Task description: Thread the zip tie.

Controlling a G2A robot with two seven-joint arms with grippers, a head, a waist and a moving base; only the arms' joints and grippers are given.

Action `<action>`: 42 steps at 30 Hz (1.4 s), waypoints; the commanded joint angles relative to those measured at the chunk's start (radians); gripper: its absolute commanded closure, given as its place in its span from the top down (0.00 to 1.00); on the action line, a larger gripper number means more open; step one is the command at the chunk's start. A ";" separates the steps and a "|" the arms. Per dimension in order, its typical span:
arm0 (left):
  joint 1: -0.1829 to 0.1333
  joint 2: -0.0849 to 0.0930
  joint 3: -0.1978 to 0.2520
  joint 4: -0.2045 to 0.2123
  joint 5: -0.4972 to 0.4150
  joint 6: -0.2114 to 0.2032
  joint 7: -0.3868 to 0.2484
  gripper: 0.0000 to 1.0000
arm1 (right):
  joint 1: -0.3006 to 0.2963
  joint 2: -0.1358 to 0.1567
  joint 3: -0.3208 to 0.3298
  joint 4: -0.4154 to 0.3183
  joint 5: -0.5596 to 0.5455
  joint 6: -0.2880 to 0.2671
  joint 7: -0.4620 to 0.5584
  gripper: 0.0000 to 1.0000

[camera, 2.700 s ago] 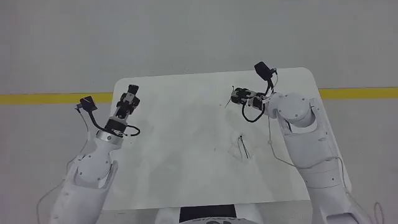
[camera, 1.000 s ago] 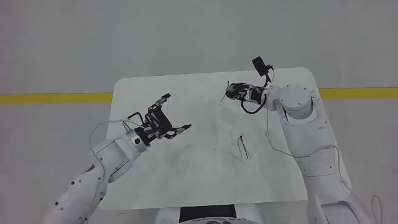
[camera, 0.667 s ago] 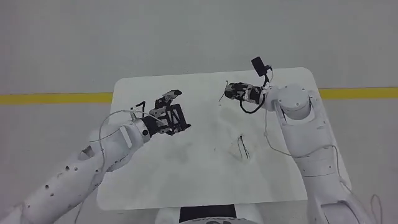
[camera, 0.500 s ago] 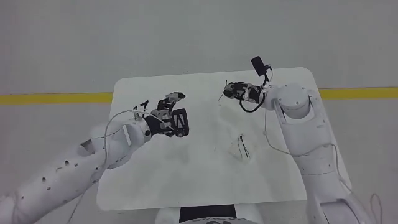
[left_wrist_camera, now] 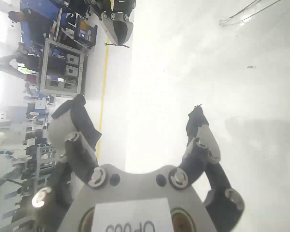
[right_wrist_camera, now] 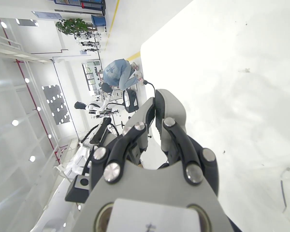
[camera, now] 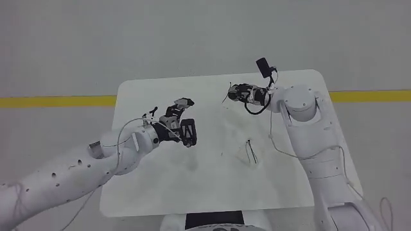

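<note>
My right gripper (camera: 232,92) is held above the far right part of the white table (camera: 192,186), shut on a thin black zip tie (camera: 225,99). In the right wrist view the zip tie (right_wrist_camera: 151,86) curls out from between the closed fingertips (right_wrist_camera: 168,97). My left gripper (camera: 189,123) hovers over the table's middle, left of the right one, open with nothing between its fingers (left_wrist_camera: 78,112). The left wrist view looks across at the right gripper (left_wrist_camera: 118,31), with the tie's end (left_wrist_camera: 117,46) poking out under it.
A few loose zip ties (camera: 251,151) lie on the table, nearer to me than the right gripper; they also appear as loose zip ties (left_wrist_camera: 251,5) and at a picture edge as loose zip ties (right_wrist_camera: 283,194). A yellow floor line (camera: 58,101) runs beyond the table.
My left arm has swung from the table's left edge toward the middle and turned its open gripper to face the right one. The right gripper has shifted slightly left with the tie.
</note>
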 commanded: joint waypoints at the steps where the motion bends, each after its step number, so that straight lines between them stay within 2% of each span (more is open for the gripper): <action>1: 0.001 0.000 0.000 0.002 -0.001 0.001 0.001 1.00 | -0.002 0.000 -0.001 -0.001 0.003 -0.003 -0.004 0.00; 4: -0.011 -0.005 0.001 0.011 0.000 -0.018 -0.005 1.00 | -0.013 -0.002 -0.019 -0.011 0.029 0.000 -0.030 0.00; 7: -0.035 -0.014 0.018 0.015 0.000 -0.014 -0.004 1.00 | -0.006 -0.005 -0.037 0.003 0.054 0.000 -0.045 0.00; 11: -0.085 -0.029 0.062 0.025 0.000 0.000 -0.002 1.00 | 0.009 -0.010 -0.062 0.020 0.079 0.000 -0.058 0.00; 17: -0.176 -0.055 0.156 0.047 0.000 0.025 -0.011 1.00 | 0.025 -0.017 -0.089 0.034 0.100 0.000 -0.068 0.00; 18: -0.181 -0.059 0.167 0.052 0.000 0.049 0.006 1.00 | 0.026 -0.017 -0.093 0.028 0.095 0.000 -0.074 0.00; 26: -0.179 -0.060 0.166 0.054 0.000 0.049 0.005 1.00 | 0.025 -0.017 -0.095 0.018 0.081 -0.002 -0.091 0.00; 28: -0.185 -0.062 0.164 0.057 0.000 0.034 -0.010 1.00 | 0.017 -0.017 -0.100 0.012 0.088 -0.007 -0.111 0.00; 30: -0.208 -0.064 0.172 0.050 0.000 0.014 -0.040 1.00 | 0.016 -0.015 -0.105 0.003 0.078 0.000 -0.127 0.00; 36: -0.246 -0.074 0.172 0.027 0.000 -0.049 -0.118 1.00 | 0.006 -0.012 -0.105 -0.010 0.078 0.000 -0.144 0.00; 42: -0.250 -0.076 0.172 0.026 0.000 -0.053 -0.127 1.00 | 0.004 -0.011 -0.108 -0.017 0.071 0.000 -0.138 0.00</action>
